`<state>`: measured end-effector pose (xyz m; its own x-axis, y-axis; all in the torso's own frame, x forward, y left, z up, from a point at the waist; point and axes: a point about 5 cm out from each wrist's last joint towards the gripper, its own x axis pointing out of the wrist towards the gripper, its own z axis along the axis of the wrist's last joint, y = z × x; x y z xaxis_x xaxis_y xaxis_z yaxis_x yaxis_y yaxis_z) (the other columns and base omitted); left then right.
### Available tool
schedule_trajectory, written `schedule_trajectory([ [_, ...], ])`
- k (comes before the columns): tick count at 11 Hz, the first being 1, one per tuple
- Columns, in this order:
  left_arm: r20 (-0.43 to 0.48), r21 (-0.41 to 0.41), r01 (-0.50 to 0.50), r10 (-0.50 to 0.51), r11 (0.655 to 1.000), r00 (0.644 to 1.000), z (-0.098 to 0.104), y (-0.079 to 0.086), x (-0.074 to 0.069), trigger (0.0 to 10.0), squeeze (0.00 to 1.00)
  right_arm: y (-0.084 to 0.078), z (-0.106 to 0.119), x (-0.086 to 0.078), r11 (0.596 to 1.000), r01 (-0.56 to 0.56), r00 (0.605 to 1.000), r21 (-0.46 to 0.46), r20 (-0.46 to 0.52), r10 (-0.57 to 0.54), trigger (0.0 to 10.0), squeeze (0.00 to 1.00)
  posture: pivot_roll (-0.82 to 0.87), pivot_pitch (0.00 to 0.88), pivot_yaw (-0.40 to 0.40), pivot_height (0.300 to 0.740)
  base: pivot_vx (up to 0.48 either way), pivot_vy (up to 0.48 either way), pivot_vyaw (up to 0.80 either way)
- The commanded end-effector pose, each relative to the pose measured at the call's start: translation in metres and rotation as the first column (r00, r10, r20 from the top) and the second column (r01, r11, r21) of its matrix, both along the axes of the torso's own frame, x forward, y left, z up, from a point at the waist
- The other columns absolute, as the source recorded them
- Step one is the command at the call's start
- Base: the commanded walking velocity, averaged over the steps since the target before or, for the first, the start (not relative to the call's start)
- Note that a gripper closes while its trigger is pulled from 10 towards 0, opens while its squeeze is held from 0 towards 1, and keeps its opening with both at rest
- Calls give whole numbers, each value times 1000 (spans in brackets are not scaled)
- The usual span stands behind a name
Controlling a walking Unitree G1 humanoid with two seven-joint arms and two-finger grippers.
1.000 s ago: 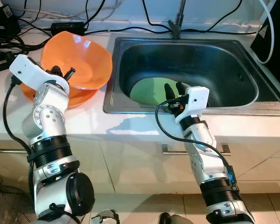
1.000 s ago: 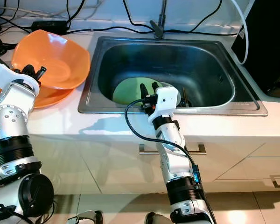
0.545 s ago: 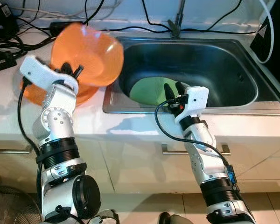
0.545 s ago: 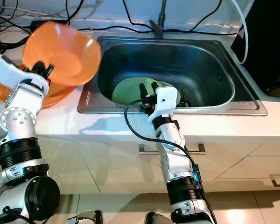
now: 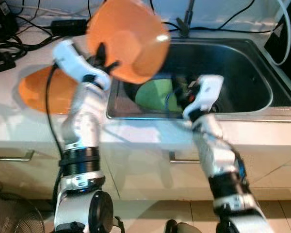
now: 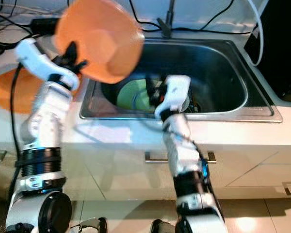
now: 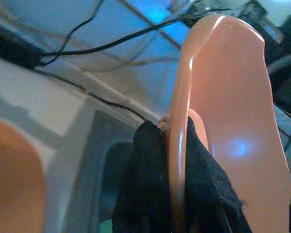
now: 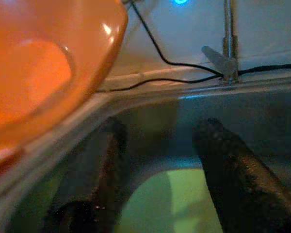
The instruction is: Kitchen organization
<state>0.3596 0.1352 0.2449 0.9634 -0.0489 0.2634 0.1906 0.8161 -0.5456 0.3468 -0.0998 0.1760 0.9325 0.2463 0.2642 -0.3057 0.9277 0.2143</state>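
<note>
Currently mid-transfer: left gripper clamped on the rim of the orange bowl, held tilted in the air over the sink's left edge. Second orange bowl sits on the counter left of the sink. Right gripper, fingers apart, hovers over the green plate in the sink. Next, probably: lower the bowl into the sink, clear of the right gripper.

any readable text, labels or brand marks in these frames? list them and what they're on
None can be read.
Orange bowl held by the left gripper: plain, no print.
Green plate in the sink: plain.
Right gripper housing: white, no marking legible; frames are motion-blurred.
</note>
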Motion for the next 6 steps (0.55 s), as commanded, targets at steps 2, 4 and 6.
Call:
schedule_trajectory([
  [2,58,45,19,-22,999,998,5,-10,-2,10000,0,1,23,2,992,-52,998,115,34,48,10000,1000,60,56,14,740,0,0,0],
  [4,73,85,29,-35,996,997,3,-15,-3,10000,0,2,31,4,961,-102,995,258,18,101,10000,0,59,42,13,740,0,0,0],
  [6,83,89,45,-52,995,995,1,-19,-5,10000,0,2,33,3,921,-149,987,359,4,159,10000,0,61,32,12,740,0,0,0],
])
